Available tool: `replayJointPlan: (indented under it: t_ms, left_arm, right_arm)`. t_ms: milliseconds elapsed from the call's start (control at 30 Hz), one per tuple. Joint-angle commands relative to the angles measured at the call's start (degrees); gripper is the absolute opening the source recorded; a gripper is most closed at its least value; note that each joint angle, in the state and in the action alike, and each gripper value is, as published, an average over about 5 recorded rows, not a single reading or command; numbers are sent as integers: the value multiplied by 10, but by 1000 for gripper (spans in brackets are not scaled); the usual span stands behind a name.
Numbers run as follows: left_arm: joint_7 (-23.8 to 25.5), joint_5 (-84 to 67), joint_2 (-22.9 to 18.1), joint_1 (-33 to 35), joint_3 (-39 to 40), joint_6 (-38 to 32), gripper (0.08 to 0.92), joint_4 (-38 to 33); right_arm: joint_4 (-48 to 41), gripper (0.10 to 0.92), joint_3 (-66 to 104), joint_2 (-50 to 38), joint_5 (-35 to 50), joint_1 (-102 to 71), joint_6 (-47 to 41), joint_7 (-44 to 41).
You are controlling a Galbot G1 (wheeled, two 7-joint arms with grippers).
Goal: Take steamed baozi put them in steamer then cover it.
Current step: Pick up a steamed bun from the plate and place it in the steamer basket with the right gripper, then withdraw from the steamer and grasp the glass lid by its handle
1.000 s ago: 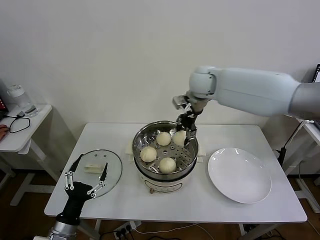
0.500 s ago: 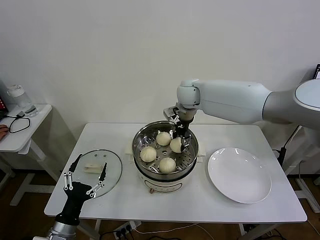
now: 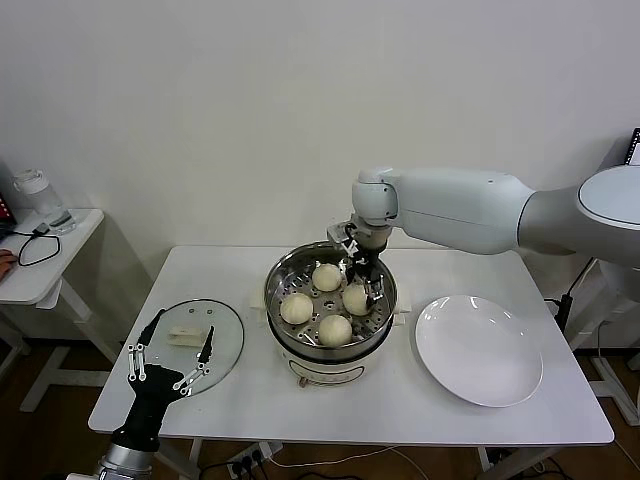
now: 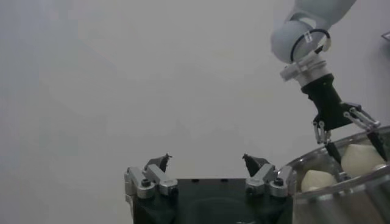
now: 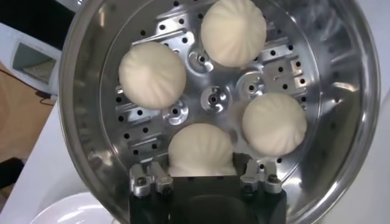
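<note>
White table [image 3: 400, 400] against a plain wall, and we see the steamer [image 3: 283, 268] at its centre with all four steamed baozi [image 3: 335, 329] on the perforated tray. The right gripper [image 3: 362, 283] is down inside the pot, jaws spread either side of the fourth bun [image 5: 201, 149] on the steamer's right side; the bun sits on the tray, so we judge it released, not pinched. To do this step well we would lift straight up so the fingers [image 5: 259, 178] do not drag the soft dough or tip the bun onto its neighbours, which sit close beside it. The steamer wall is just beside the gripper, so we would clear the rim before swinging away. Room is open above the pot and out over the white plate [image 3: 480, 350], now bare, on the right. The cover [image 3: 195, 340] lies flat on the table's left side, handle up, well apart from the steamer. The left gripper [image 3: 170, 365] hangs near the cover's front edge, jaws spread, holding nothing. Covering is not yet done.
</note>
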Motion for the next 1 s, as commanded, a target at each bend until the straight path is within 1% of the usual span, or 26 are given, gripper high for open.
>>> replayJointPlan:
  t_ms: [33,133,200,233,300,367,433,533,567,667,733,767,867,1000]
  left_arm:
    - [0,2,1,0,0,2,823,-1]
    - [-3,12,1,-2,-2,4,823,1]
    - [-6,24,1,-6,-4,5,823,4]
    - [-8,33,1,-8,-6,5,823,6]
    - [-15,53,2,-12,-9,7,823,10]
    - [-24,74,4,-17,-12,10,823,13]
    - [-34,92,5,-22,-14,16,823,15]
    - [-62,129,8,-31,-15,27,823,20]
    - [-73,144,9,-34,-15,31,823,21]
    - [-103,188,12,-44,-14,49,823,26]
    - [-118,214,13,-52,-14,66,823,29]
    - [-124,226,14,-56,-13,76,823,31]
    - [-131,254,16,-69,-15,100,823,38]
    - [-128,282,18,-83,-23,110,823,53]
  right_arm:
    - [24,821,31,-26,-6,3,1,4]
    - [56,822,66,-60,-6,8,4,11]
    - [82,823,102,-90,-1,7,8,30]
    - [96,823,122,-109,2,6,13,46]
    - [125,823,151,-147,11,5,30,107]
    - [158,823,168,-188,24,4,49,199]
    - [188,823,176,-223,39,-5,69,341]
    - [221,823,205,-273,51,-48,100,573]
    - [227,823,222,-288,52,-69,108,637]
    - [237,823,286,-325,54,-142,140,791]
    - [241,823,351,-346,52,-206,162,859]
    - [243,823,391,-355,50,-245,171,885]
    - [250,823,528,-373,43,-386,196,921]
    - [261,823,751,-364,8,-600,220,923]
